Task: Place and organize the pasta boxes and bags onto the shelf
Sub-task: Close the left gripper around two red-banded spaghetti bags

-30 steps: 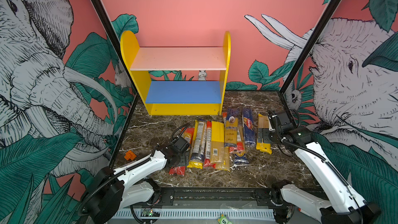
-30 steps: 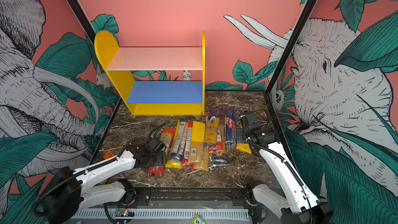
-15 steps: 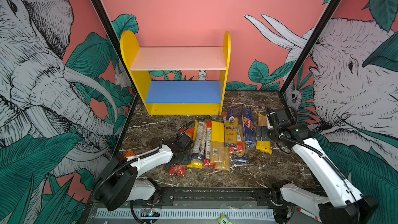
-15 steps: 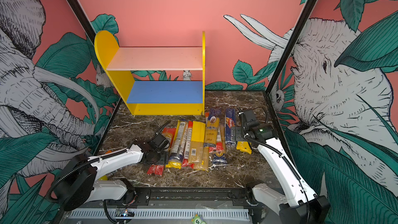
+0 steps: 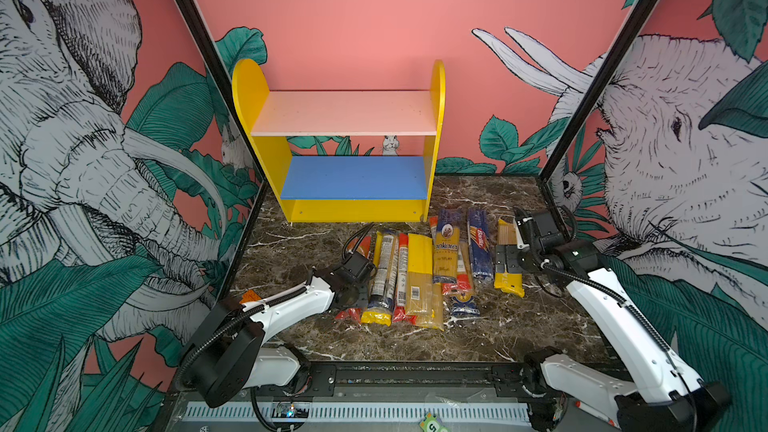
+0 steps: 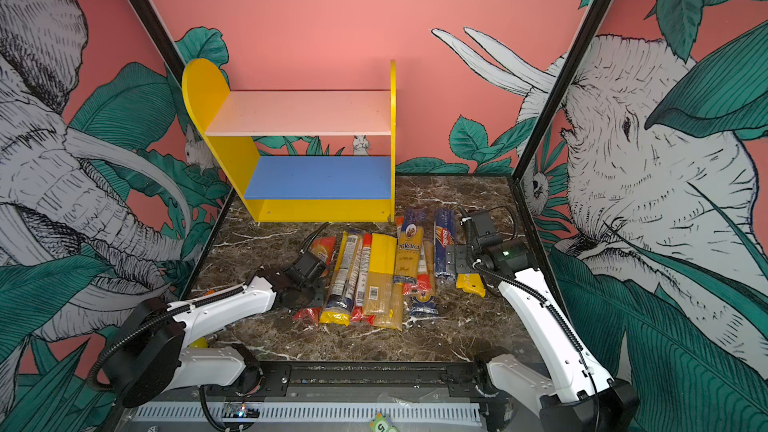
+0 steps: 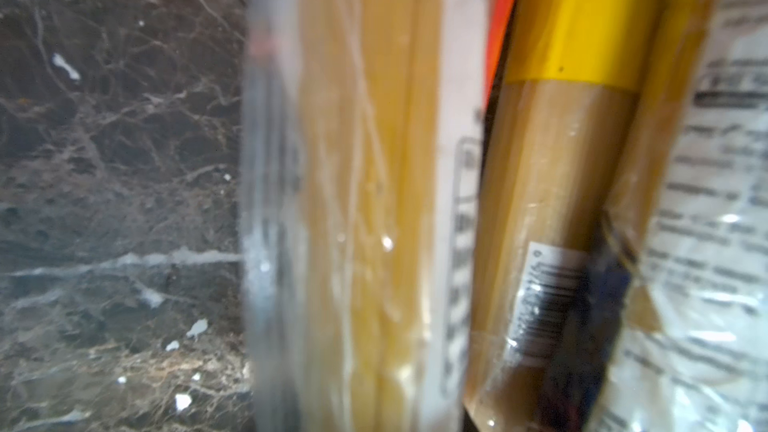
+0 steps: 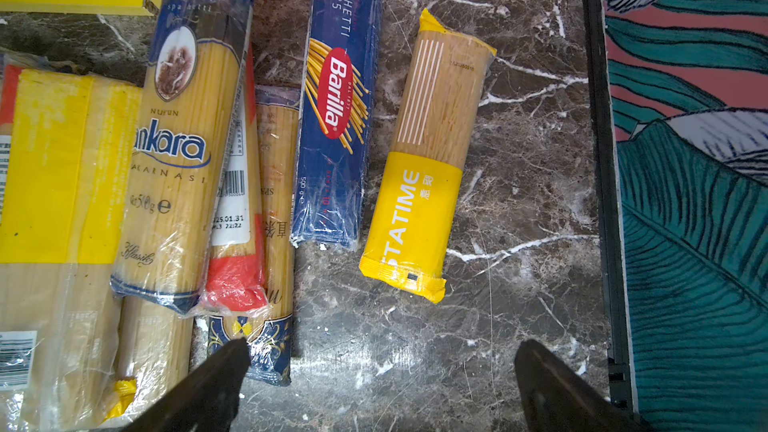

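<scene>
dark marble worktop (image 5: 519, 326) takes up the floor of the cell. shelf (image 5: 345, 112) (image 6: 299, 112) stands upright at the back, left of centre, with a pink board above a blue board between yellow sides. every pasta pack lies flat on the worktop in front of the shelf, in a rough row with the long sides running front to back, some overlapping. left arm reaches in low from the front left, right arm from the front right. wide yellow bag (image 5: 419, 268) sits mid-row. ankara bag (image 5: 446, 247) (image 8: 178, 151) is just right of it, lying over a thinner pack with a red end. barilla box (image 5: 478, 243) (image 8: 336, 118) is next, flat and label up. statime bag (image 5: 512, 284) (image 8: 419, 184) ends the row on the right, a little apart from the box. red-ended bag (image 5: 360, 243) (image 7: 365, 201) is leftmost, beside a yellow-ended bag (image 5: 384, 272) with a printed label. left gripper (image 5: 353, 290) (image 6: 305, 290) is pressed down on the middle of the red-ended bag, fingers closed on it; the left wrist view shows the bag up close and blurred, tips hidden. right gripper (image 5: 508, 261) (image 8: 382, 349) hangs over the statime bag, fingers spread wide, holding nothing and clear of the bag in the right wrist view.
</scene>
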